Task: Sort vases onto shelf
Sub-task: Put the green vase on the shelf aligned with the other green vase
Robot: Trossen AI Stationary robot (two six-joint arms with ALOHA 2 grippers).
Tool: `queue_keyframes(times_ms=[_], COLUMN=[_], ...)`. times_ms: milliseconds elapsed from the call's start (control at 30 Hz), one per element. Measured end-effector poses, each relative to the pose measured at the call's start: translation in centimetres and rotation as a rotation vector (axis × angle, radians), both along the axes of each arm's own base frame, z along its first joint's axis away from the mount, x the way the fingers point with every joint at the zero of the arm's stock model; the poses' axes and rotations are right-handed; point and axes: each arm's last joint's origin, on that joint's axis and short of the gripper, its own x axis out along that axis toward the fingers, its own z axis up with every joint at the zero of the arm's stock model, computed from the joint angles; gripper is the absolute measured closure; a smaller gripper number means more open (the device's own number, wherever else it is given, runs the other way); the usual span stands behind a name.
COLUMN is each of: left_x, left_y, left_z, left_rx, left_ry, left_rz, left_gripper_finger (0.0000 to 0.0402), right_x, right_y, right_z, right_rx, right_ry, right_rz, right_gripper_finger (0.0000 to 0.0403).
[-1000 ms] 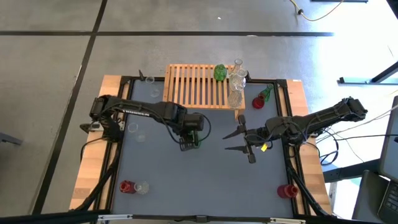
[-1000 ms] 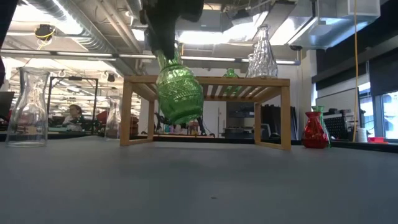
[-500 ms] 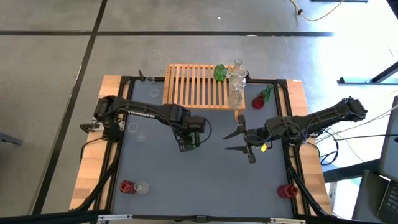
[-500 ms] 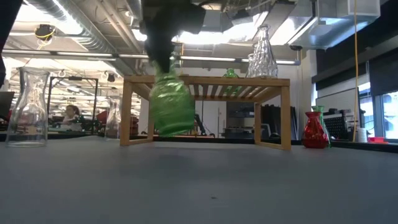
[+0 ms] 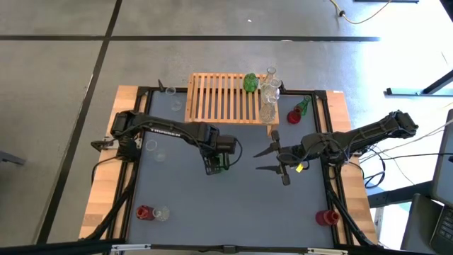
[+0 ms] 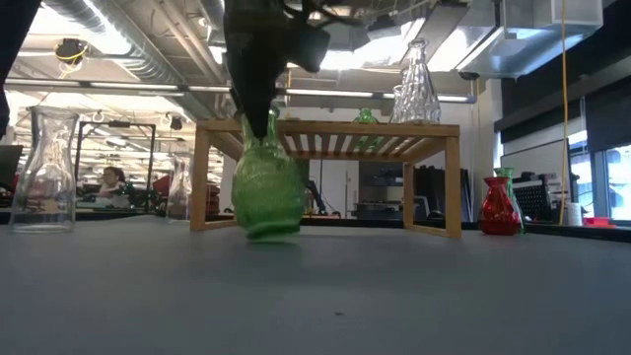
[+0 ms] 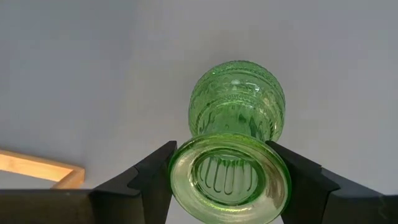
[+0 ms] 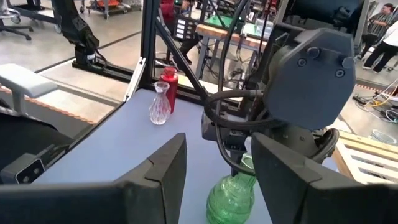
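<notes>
A green glass vase [image 6: 268, 192] hangs under my left gripper [image 5: 216, 162] at mid-table, in front of the shelf [image 5: 226, 98]; the gripper is shut on it. Its base is at or just above the tabletop. From the left wrist view I look down into the vase's mouth [image 7: 230, 177]. My right gripper [image 5: 273, 160] waits open and level to the right of it, holding nothing. On the shelf's right end stand another green vase [image 5: 250, 82] and clear vases [image 5: 270, 85]. My left gripper pinches the green vase's neck just below the flared rim [image 7: 180, 163], one finger on each side. The fingers [image 7: 149, 183] come from above, pointing down. The vase hangs nearly upright below them; whether its base [image 6: 268, 235] touches the table I cannot tell.
Clear vases stand along the left side [image 5: 151, 146] and by the shelf's left end [image 5: 172, 91]. A red and a clear one [image 5: 145, 212] stand near left, a red one [image 5: 325, 217] near right, and a red and a green one [image 5: 297, 113] right of the shelf.
My left gripper has gone down toward the table with the green vase. The vase, tilted and well clear of the table a second ago, now hangs almost upright with its base at table level.
</notes>
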Motion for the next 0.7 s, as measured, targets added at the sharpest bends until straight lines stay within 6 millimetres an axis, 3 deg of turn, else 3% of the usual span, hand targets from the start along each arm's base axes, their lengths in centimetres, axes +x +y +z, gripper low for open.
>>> queue_keyframes(times_ms=[267, 700], left_x=[0.3, 0.6], left_y=[-0.3, -1.2], left_z=[-0.9, -0.5], left_rx=[-0.002, 0.034], left_ry=[0.008, -0.036], left_rz=[0.003, -0.041], left_gripper_finger=[0.0178, 0.011], right_x=[0.0, 0.0], right_y=[0.0, 0.0], right_z=[-0.1, -0.1], right_rx=[-0.002, -0.004], right_ry=[0.007, 0.011], right_rz=[-0.001, -0.001], right_gripper_finger=[0.0233, 0.0233])
